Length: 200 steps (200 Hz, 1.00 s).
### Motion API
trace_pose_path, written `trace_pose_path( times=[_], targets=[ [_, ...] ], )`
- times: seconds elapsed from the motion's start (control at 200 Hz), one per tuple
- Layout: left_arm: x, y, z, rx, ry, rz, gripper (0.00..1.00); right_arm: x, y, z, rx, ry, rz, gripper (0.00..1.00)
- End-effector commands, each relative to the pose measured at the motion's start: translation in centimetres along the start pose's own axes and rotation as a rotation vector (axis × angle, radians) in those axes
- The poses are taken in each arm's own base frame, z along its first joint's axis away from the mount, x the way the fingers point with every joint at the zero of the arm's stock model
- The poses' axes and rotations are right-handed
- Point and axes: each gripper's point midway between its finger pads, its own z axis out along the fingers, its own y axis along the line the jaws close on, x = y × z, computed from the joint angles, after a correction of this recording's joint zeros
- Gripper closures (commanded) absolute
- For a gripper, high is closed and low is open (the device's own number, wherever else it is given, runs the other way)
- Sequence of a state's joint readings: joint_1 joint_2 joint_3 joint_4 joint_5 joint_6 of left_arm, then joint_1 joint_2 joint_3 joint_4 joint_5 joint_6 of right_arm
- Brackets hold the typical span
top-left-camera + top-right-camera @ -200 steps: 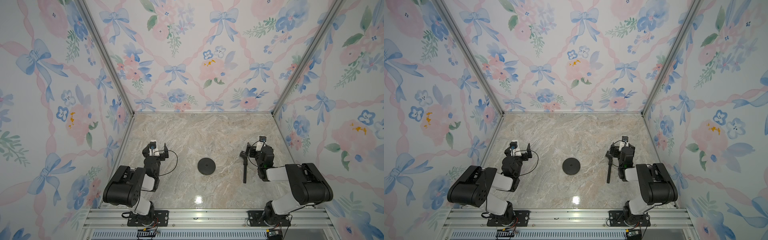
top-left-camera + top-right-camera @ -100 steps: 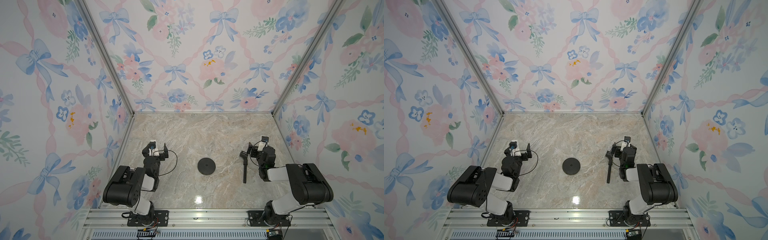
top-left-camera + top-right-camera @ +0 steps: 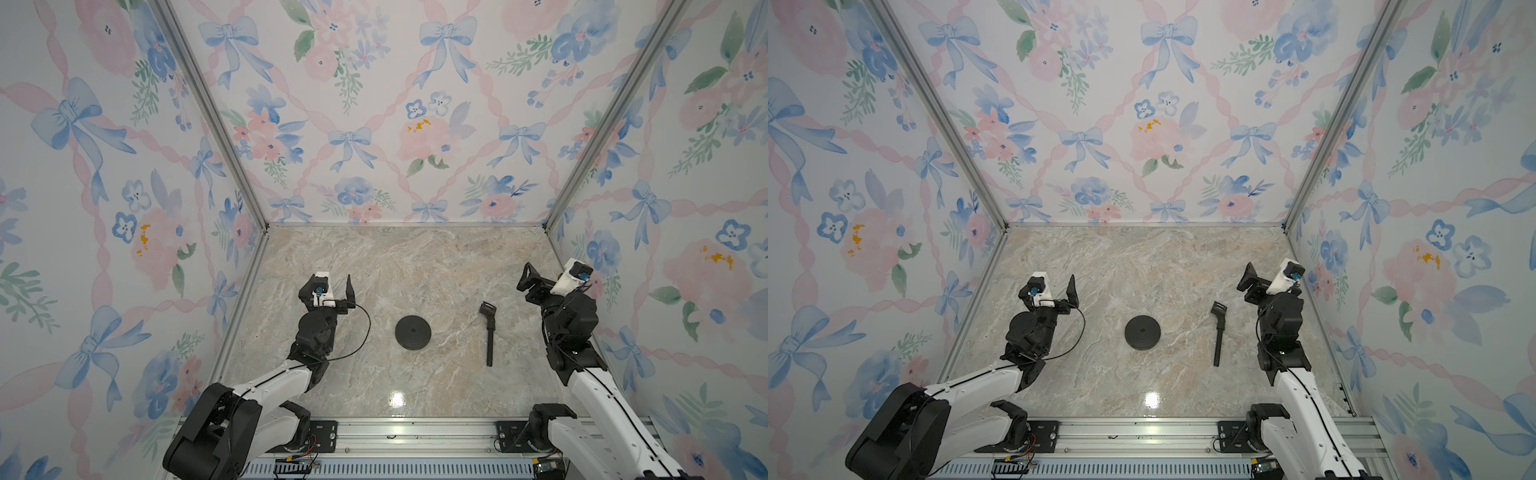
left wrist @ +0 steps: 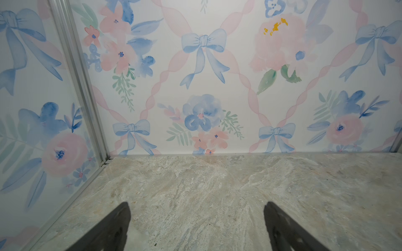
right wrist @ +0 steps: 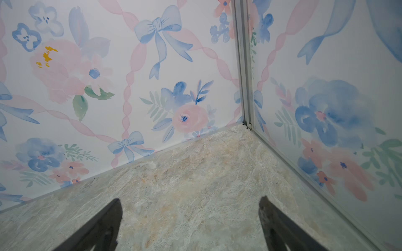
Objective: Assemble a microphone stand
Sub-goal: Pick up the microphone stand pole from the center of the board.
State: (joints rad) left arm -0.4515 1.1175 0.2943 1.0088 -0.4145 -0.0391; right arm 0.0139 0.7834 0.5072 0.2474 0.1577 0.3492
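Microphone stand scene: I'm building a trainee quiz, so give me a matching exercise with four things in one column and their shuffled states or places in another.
1. disc base
2. rod
3. left gripper
4. right gripper

A. open, empty, nearer the rod
B. lying down, clip head toward the back wall
C. flat, at the middle of the table
D. open, empty, farther from the rod

Pairs: 1-C; 2-B; 3-D; 4-A

Floral wallpaper with blue bows covered three walls around a glossy marble-patterned table; aluminium posts lined the corners.
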Motion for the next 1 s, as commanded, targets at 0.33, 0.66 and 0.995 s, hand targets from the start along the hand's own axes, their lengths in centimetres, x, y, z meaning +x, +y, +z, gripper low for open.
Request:
trace_pose_path(
  times=[0.33, 0.66, 0.995],
  targets=[
    [1.0, -4.0, -3.2, 0.128, 0.224, -0.395, 0.02, 15.6, 3.1, -5.7, 0.154, 0.763, -0.177, 0.01],
    [2.2, -1.8, -5.0, 0.075, 0.176, -0.613, 0.02, 20.3, 0.9, -7.6, 0.293, 0.953, -0.183, 0.07],
    [6.5, -11.7, -6.4, 0.320, 0.506, -0.481, 0.02, 24.2, 0.7, -5.3, 0.266, 1.085, -0.102, 0.48]
  ],
)
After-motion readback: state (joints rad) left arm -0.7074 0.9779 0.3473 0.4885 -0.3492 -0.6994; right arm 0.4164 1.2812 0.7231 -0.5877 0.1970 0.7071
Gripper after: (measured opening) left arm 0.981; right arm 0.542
